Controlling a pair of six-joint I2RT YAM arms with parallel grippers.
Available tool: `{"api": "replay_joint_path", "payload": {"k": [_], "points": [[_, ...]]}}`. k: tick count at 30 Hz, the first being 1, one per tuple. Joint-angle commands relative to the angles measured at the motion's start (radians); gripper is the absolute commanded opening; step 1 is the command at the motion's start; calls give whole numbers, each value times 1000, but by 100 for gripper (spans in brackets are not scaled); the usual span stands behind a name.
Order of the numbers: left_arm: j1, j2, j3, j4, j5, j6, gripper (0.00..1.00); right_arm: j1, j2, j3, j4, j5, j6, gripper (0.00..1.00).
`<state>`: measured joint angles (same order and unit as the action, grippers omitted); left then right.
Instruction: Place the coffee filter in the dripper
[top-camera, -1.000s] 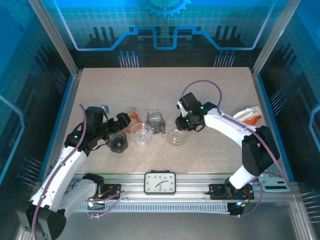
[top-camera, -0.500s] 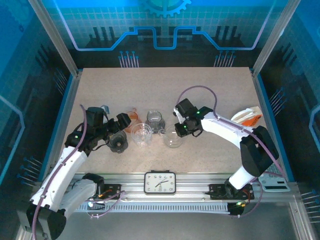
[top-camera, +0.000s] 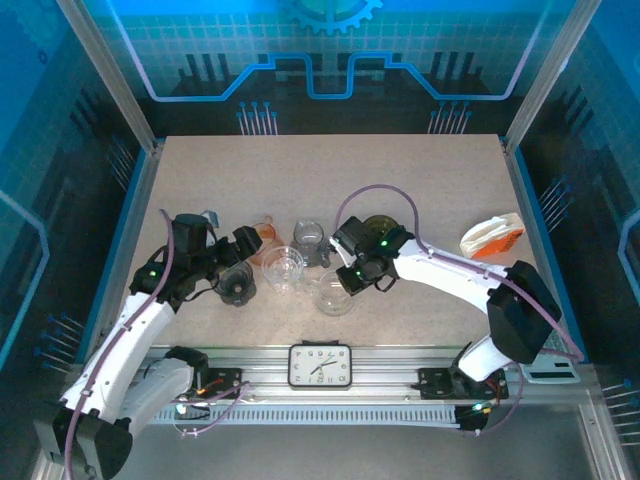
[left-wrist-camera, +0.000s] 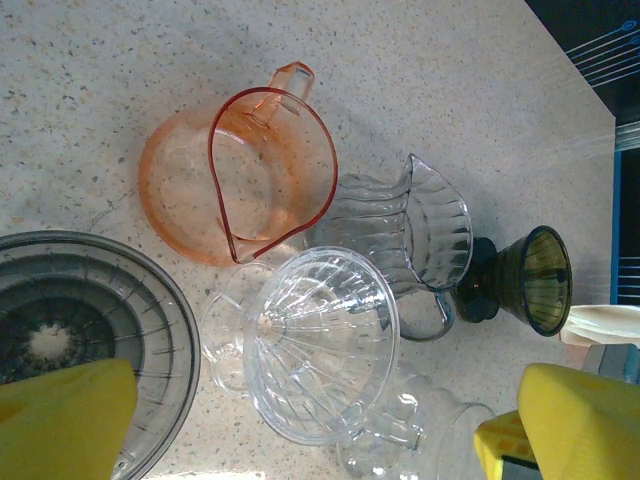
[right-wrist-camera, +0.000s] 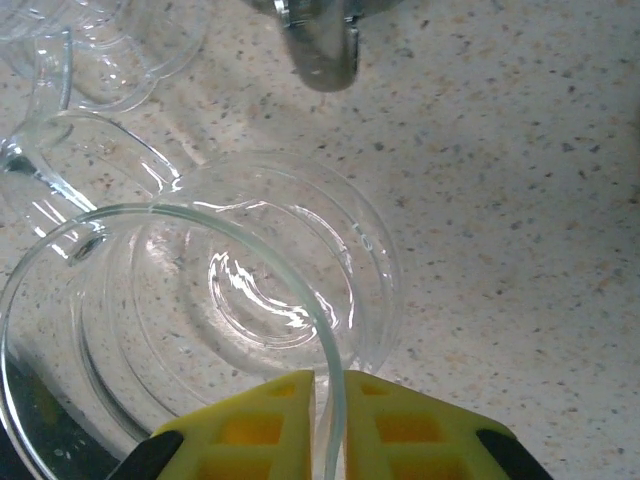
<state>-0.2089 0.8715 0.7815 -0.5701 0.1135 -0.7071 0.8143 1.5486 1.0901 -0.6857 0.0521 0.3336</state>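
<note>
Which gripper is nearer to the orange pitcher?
Left. The left gripper hangs open just near-left of the orange pitcher; the right gripper, pinching a clear cup, is farther to its right.

No wording I can make out anywhere. The clock (top-camera: 320, 365) on the front rail shows a dial, numerals too small to read, and any print on the orange-and-white packet (top-camera: 492, 236) is just a blur.

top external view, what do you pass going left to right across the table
dark grey dripper → clear ribbed dripper → clear glass cup → dark green dripper → white and orange filter pack
</note>
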Motion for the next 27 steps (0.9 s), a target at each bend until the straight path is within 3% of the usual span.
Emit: {"api": "replay_joint_path", "payload": {"k": [1, 7, 11, 13, 16, 23, 27], "points": [[-6, 7, -16, 15, 12, 3, 99, 29, 27, 11, 12, -10, 25, 16], [-6, 5, -19, 6, 23, 9, 99, 45, 35, 7, 23, -18, 34, 19], [-6, 6, -18, 12, 56, 19, 98, 46, 2, 2, 28, 1, 47, 40], [-7, 9, -13, 6, 74, 28, 92, 46, -23, 5, 25, 23, 50, 50], [-36, 20, 4, -29, 70, 40, 83, 42, -69, 2, 28, 75, 65, 57], [-283, 145, 84, -166, -124, 22, 73, 4, -187, -76, 83, 148, 118, 60], [-344, 215, 78, -143, -170, -44, 60, -12, -239, -123, 101, 152, 127, 60]]}}
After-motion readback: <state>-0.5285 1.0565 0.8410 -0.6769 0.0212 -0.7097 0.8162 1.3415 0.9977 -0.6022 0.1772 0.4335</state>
